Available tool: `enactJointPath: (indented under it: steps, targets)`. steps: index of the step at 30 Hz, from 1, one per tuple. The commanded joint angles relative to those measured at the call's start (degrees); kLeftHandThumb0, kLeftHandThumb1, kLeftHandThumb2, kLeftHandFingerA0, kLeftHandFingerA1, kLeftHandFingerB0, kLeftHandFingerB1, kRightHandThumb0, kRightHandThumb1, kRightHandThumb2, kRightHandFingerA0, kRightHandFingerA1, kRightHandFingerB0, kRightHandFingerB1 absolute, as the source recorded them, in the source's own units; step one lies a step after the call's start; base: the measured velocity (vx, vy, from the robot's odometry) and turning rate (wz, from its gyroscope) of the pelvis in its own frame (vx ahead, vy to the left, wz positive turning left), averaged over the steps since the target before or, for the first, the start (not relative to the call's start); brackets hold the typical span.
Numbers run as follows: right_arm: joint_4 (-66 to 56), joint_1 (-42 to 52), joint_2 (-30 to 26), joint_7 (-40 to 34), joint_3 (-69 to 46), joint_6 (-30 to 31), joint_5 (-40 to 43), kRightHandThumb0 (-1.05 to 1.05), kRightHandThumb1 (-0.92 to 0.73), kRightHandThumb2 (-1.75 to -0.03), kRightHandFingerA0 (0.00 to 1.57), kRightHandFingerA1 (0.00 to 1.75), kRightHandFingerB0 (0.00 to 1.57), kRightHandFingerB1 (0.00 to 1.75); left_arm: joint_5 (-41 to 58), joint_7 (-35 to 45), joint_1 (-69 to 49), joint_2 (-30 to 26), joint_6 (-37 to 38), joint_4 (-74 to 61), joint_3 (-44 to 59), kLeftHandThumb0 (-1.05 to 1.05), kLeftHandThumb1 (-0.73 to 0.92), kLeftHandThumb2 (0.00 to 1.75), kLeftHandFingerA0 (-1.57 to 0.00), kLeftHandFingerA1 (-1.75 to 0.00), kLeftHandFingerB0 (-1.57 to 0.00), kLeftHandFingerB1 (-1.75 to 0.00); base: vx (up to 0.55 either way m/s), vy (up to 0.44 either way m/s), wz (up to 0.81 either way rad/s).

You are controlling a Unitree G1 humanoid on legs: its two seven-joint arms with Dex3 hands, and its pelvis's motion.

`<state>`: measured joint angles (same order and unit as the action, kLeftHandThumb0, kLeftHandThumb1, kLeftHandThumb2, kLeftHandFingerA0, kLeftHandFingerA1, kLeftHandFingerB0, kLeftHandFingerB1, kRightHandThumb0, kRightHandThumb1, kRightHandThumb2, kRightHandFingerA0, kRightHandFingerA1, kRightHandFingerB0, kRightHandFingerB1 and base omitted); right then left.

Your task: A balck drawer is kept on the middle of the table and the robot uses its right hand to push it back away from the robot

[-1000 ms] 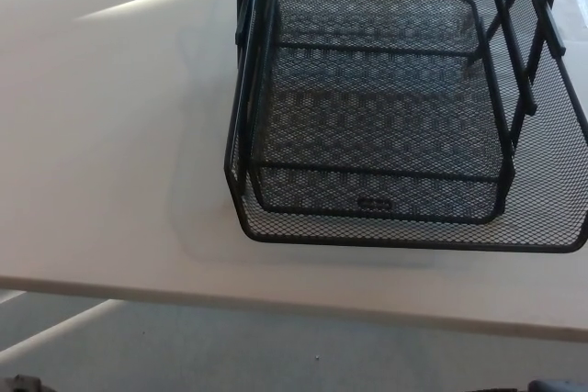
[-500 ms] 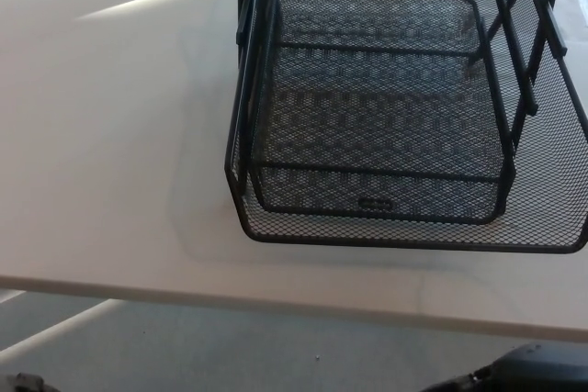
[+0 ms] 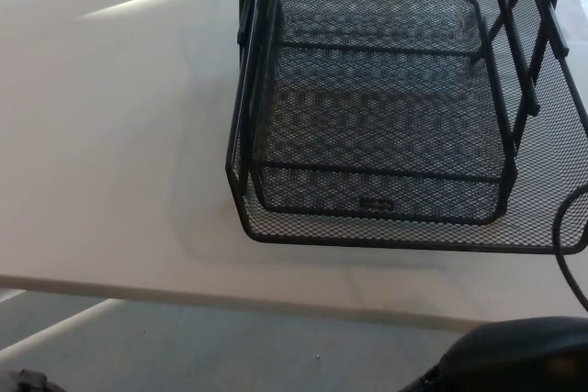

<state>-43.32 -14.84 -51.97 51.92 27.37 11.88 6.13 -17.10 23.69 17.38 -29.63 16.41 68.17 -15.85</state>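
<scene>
The drawer [image 3: 381, 117], black wire mesh, sits on the white counter [image 3: 110, 153] toward its right side, its front rim near the counter's near edge. Low at the bottom right, below that edge and apart from the drawer, a black rounded part of the right arm [image 3: 514, 360] shows, with a thin cable [image 3: 562, 245] looping above it; whether the hand's fingers are apart or together cannot be told.

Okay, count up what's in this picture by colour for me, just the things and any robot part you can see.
Black: 3, the mesh drawer, the tip of the left gripper at the bottom left and the robot's right arm coming in at the bottom, trailing a thin cable.
White: 1, the table.
Total: 4.
</scene>
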Motion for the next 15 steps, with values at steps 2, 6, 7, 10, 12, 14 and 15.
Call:
enactJointPath:
  steps: [2,6,7,10,12,14,15]
  targets:
    - [-1.0,-10.6,3.5,12.2,7.9,15.4,7.1,-0.78,-0.91,-0.73,0.36,0.39,0.25,0.31,-1.6,1.2,0.5,-1.1,1.2,0.6,-0.9,-0.63,0.73,0.65,-0.41,-0.36,-0.31,-0.33,0.0,0.0,0.0]
    - [-0.1,-13.4,5.3,12.6,10.1,18.1,6.7,-0.75,-0.92,-0.72,0.36,0.38,0.26,0.32,-1.9,0.5,0.6,-1.1,0.9,0.9,-1.2,-0.57,0.76,0.62,-0.42,-0.35,-0.32,-0.31,0.0,0.0,0.0]
    - [0.3,-14.0,5.8,12.6,10.6,18.6,6.5,-0.75,-0.92,-0.72,0.36,0.38,0.26,0.32,-2.0,0.5,0.6,-1.1,1.0,0.8,-1.4,-0.57,0.76,0.62,-0.42,-0.35,-0.32,-0.31,0.0,0.0,0.0]
    - [1.7,-15.2,7.2,12.4,11.2,19.4,6.4,-0.75,-0.91,-0.72,0.33,0.39,0.25,0.32,-2.0,0.6,0.5,-1.0,1.1,0.8,-1.5,-0.61,0.75,0.64,-0.39,-0.35,-0.29,-0.31,0.0,0.0,0.0]
    - [3.6,-16.2,8.6,12.4,11.6,19.7,6.5,-0.76,-0.92,-0.72,0.33,0.39,0.24,0.32,-1.8,0.8,0.7,-0.9,1.1,1.0,-1.4,-0.61,0.74,0.64,-0.4,-0.36,-0.3,-0.32,0.0,0.0,0.0]
    - [5.0,-17.9,9.9,12.8,12.1,21.2,6.7,-0.77,-0.92,-0.72,0.32,0.39,0.24,0.32,-1.6,1.0,0.7,-0.9,1.2,1.0,-1.3,-0.62,0.73,0.66,-0.39,-0.36,-0.3,-0.33,0.0,0.0,0.0]
    - [5.7,-18.9,10.5,13.0,12.3,21.7,6.7,-0.76,-0.92,-0.72,0.32,0.38,0.25,0.32,-1.5,1.2,0.7,-0.9,1.2,0.9,-1.3,-0.61,0.74,0.65,-0.4,-0.36,-0.31,-0.32,0.0,0.0,0.0]
